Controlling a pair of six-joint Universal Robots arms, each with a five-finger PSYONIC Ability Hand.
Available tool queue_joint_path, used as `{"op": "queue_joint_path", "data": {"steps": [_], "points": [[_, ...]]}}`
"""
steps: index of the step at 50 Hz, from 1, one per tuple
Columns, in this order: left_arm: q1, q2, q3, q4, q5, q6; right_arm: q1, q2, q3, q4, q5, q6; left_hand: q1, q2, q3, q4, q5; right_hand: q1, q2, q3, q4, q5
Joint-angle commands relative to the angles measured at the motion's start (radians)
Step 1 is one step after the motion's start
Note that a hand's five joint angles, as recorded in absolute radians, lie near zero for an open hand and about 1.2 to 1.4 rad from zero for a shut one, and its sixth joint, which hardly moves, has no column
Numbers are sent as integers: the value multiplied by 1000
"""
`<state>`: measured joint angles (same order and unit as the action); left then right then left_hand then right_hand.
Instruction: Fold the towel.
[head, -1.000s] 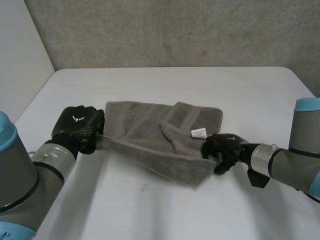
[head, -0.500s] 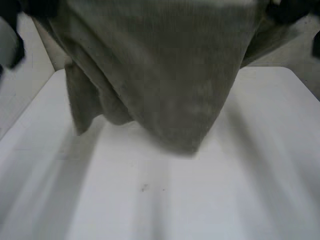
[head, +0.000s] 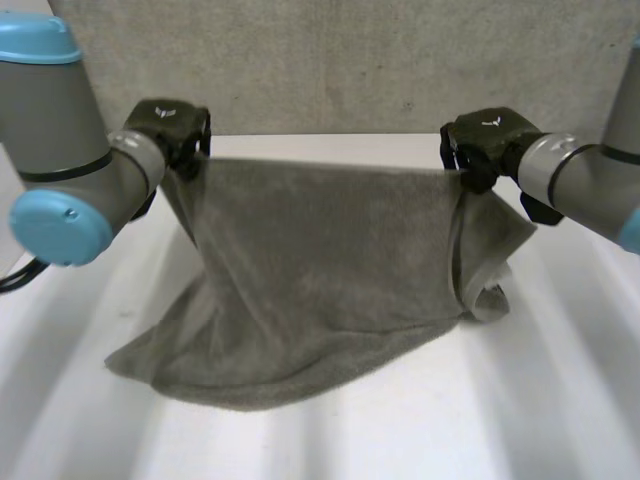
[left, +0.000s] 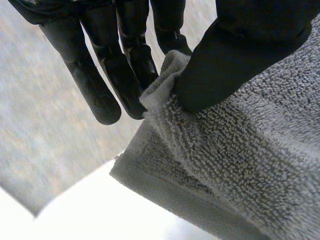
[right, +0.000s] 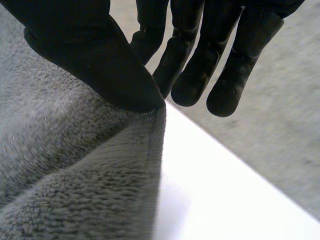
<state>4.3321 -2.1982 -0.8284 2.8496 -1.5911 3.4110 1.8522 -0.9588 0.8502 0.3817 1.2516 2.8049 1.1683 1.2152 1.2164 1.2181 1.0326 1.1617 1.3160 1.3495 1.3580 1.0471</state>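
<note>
Left hand (head: 168, 124): thumb (left: 235, 55) pressed down on a top corner of the towel (head: 320, 265), pinching it against the fingers (left: 127, 70); the rest of the fingers were fairly straight and poked past the cloth. Firm pinch, nothing else in it. Right hand (head: 488, 134): same kind of grip, thumb (right: 100, 65) clamped on the other top corner right at the hem, fingers (right: 192, 75) behind it.

The hands were well apart and above the table (head: 570, 400), so the top edge ran nearly straight between them. The towel hung down like a curtain. Its lower part sagged onto the table and spread toward the left arm (head: 60, 150) side. Under the right hand a flap was doubled behind and curled near the tabletop.

Probably held this way to pull out creases and square the cloth before laying it flat for a fold. The fold itself looked not yet made. The curled flap might need smoothing.

Table white, plain, nothing else on it. Grey rough wall (head: 330, 60) behind the far edge. Right arm (head: 590, 185) came in from the side.
</note>
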Motion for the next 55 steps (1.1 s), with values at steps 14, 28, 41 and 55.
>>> {"op": "queue_joint_path", "data": {"steps": [14, 28, 41, 55], "points": [[1, -25, 329, 369, 5, -47, 9, -161, 88, -744, 125, 28, 228, 181, 180, 178, 189, 235, 80, 47, 38, 175], [6, -3, -306, 293, 10, -35, 12, -14, 332, -446, 17, -57, 228, 181, 180, 178, 189, 235, 80, 47, 38, 175], [4, 52, -617, 467, 14, 47, -2, 69, 446, -326, 15, -73, 228, 181, 180, 178, 189, 235, 80, 47, 38, 175], [6, 216, -669, 471, 13, 37, -108, 43, 510, -348, 15, 335, 228, 181, 180, 178, 189, -457, -611, -645, -653, -517]]}}
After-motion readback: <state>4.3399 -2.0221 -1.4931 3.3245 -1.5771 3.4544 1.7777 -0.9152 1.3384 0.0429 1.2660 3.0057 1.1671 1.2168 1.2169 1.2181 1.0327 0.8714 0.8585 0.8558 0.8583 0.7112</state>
